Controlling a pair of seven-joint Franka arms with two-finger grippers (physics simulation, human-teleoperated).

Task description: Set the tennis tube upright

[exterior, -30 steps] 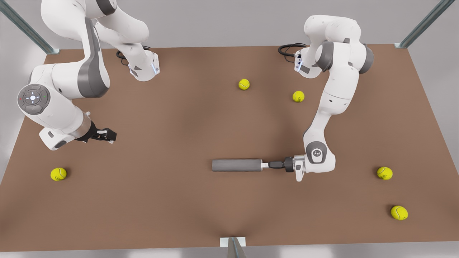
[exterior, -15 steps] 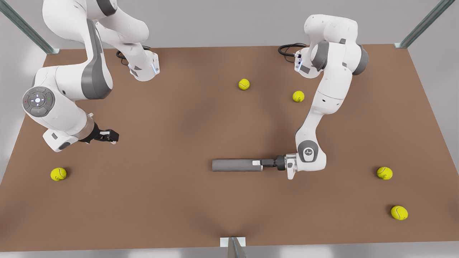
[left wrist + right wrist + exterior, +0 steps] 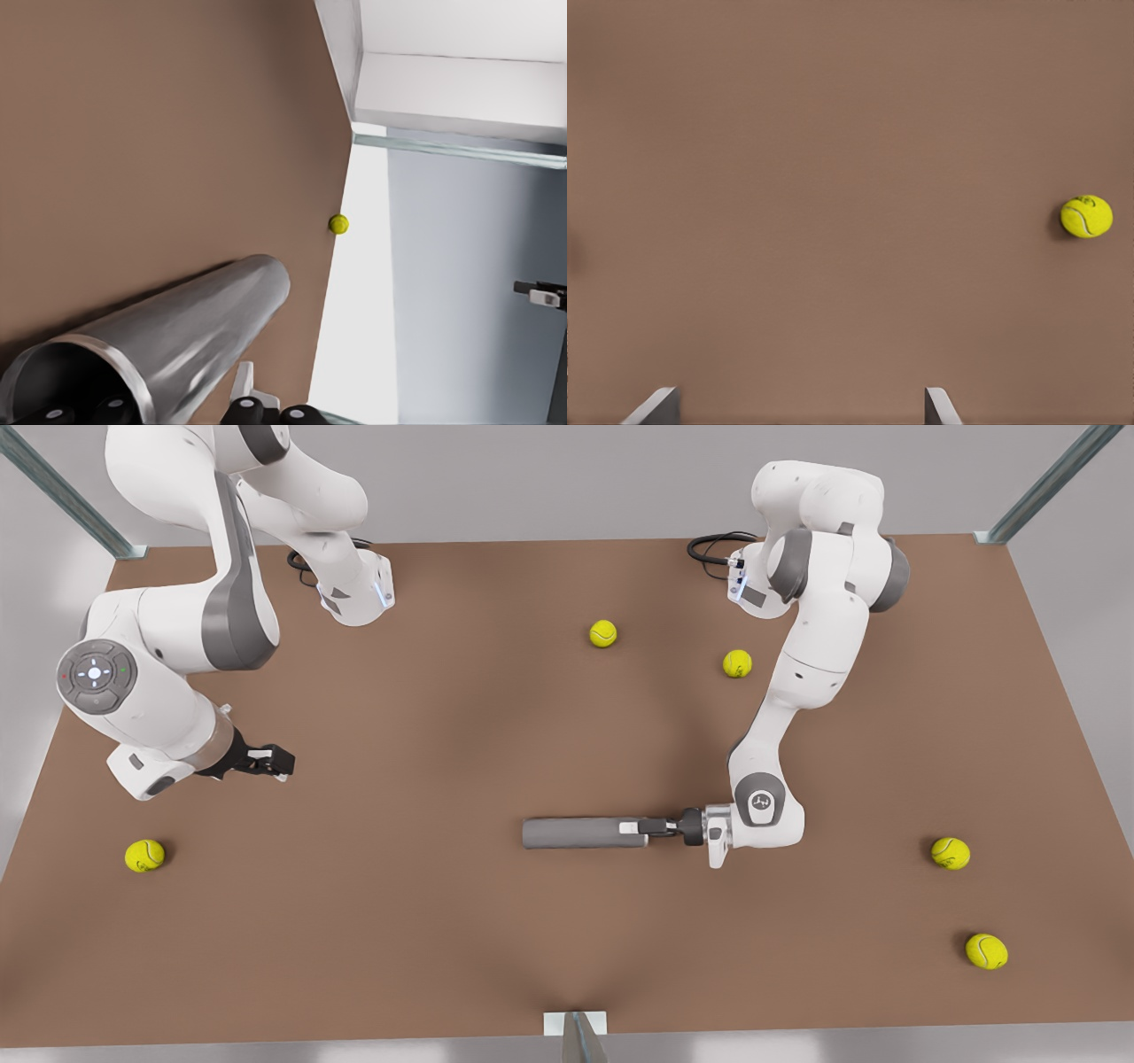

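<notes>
Front view: the tennis tube (image 3: 580,833) lies flat mid-table (image 3: 443,921), the left gripper (image 3: 640,827) still apart around the rim of its open end. The right gripper (image 3: 282,762) hovers spread wide near a tennis ball (image 3: 144,856).

The tennis tube (image 3: 580,833) lies flat near the middle of the worktop (image 3: 443,921), lengthwise across the front view. The left gripper (image 3: 640,827) sits at the tube's end toward the front view's right, one finger inside the mouth. The right gripper (image 3: 270,761) hangs well apart on the front view's left, a tennis ball (image 3: 144,856) nearby
</notes>
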